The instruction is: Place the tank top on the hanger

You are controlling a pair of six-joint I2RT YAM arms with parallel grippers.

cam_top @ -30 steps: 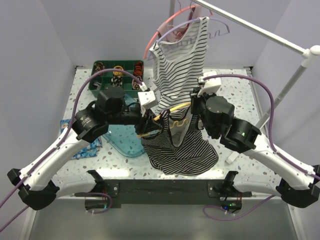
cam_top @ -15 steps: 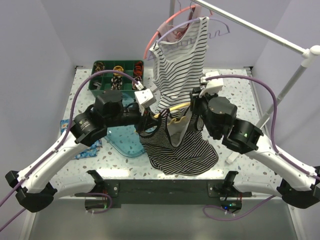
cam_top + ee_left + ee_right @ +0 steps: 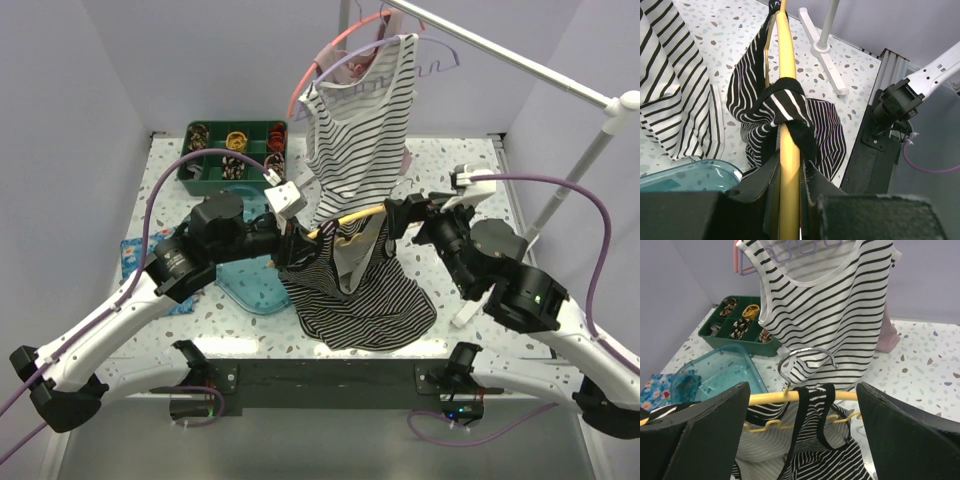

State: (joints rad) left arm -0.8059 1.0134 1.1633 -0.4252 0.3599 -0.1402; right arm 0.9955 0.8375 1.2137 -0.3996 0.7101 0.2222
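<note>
The left gripper (image 3: pixel 788 174) clamps the hanger (image 3: pixel 786 70); the tank top (image 3: pixel 785 107) hangs looped just beyond its jaws. The right gripper (image 3: pixel 802 405) is wide open, empty.

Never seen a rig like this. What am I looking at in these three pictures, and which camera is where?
Two robot arms are bolted at the near edge of a speckled table. The wide picture looks down from above and behind them; the other two come from wrist cameras, each showing its own jaws. The left gripper is clamped on a yellow hanger, with straps of the dark striped tank top looped over it and the rest trailing onto the table. The right gripper is open, facing the hanger, holding nothing. Also: a white striped tank top hanging from a rail, a green compartment tray, a teal container, a blue patterned cloth.
</note>
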